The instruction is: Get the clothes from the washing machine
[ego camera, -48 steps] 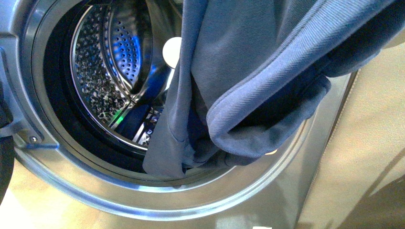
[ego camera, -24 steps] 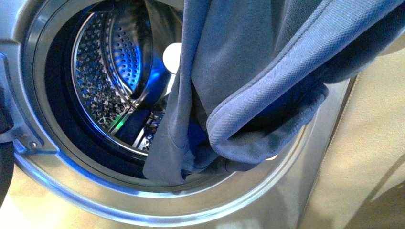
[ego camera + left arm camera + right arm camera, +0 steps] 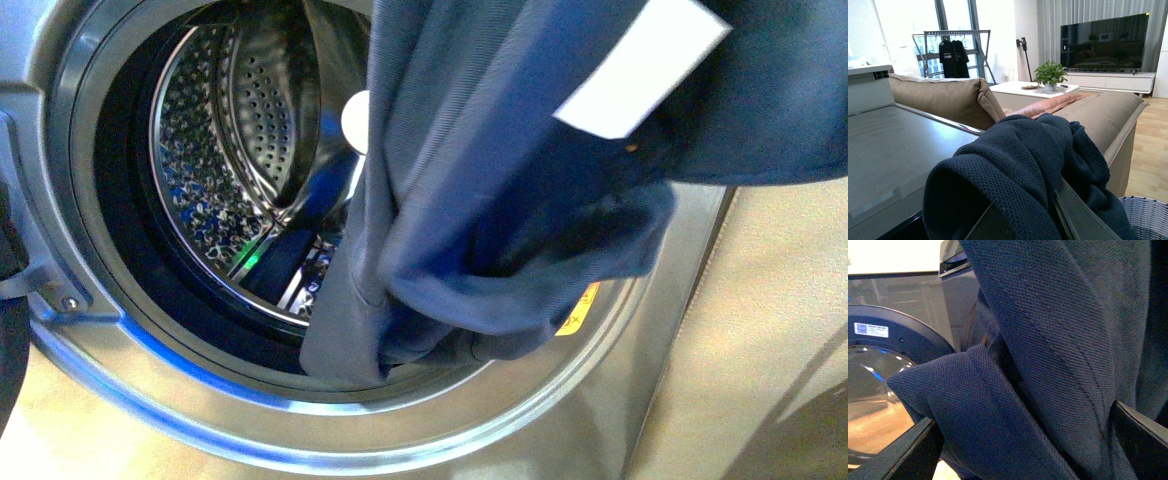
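Note:
The clothes [image 3: 480,200], a dark navy twill garment with a white tag [image 3: 640,70], hang out of the washing machine's [image 3: 330,430] round porthole and hide its right half. The perforated steel drum [image 3: 220,150] shows behind them. Neither gripper appears in the front view. In the left wrist view the clothes [image 3: 1018,160] bunch over my left gripper [image 3: 1028,212], which is shut on them. In the right wrist view the clothes [image 3: 1048,355] hang between the spread fingers [image 3: 1143,435] of my open right gripper [image 3: 1023,450].
The machine's glass door [image 3: 878,370] stands open beside the right gripper. A yellow sticker [image 3: 580,308] sits on the porthole rim. The left wrist view shows the machine's grey top [image 3: 893,145], a tan sofa [image 3: 948,97] and a woven basket [image 3: 1148,215].
The garment has shifted in front of the porthole. Its white tag now shows at the upper right, and its lower fold has risen, uncovering the yellow sticker on the rim.

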You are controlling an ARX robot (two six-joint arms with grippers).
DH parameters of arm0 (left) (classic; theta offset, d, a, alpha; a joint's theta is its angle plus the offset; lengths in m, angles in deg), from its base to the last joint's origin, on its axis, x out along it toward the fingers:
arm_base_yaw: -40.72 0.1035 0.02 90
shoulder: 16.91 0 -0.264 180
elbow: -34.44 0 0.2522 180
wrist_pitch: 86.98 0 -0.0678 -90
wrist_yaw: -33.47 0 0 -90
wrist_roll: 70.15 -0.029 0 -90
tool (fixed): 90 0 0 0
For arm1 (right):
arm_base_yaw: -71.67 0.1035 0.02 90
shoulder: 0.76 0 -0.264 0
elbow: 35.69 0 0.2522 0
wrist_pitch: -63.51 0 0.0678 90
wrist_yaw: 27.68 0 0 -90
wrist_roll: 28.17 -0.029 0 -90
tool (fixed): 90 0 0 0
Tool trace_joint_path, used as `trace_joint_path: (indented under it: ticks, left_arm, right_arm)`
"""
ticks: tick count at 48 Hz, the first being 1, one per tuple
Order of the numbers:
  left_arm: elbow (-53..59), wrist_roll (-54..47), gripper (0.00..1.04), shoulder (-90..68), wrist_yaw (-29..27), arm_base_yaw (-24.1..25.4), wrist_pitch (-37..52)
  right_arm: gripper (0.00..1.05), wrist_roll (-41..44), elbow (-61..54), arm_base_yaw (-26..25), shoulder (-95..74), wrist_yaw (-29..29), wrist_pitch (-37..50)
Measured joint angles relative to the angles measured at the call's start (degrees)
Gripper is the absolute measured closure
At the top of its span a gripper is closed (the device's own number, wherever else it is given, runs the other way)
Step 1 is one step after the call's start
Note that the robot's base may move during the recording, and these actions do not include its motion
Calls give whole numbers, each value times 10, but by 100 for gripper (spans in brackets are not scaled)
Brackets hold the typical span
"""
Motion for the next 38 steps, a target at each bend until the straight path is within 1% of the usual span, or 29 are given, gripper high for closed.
trace_joint_path:
  ticks: [8,24,29,38]
  left_arm:
    - [0,0,97,0,0,0,0]
    - [0,0,97,0,0,0,0]
    - [0,0,97,0,0,0,0]
    - [0,0,97,0,0,0,0]
  right_arm:
    - [7,-17,21,38,-36,-3,16]
    - [7,-16,81,84,-102,52,26]
    - [7,-10,106,98,-123,90,30]
    - [7,-9,142,129,-161,177,48]
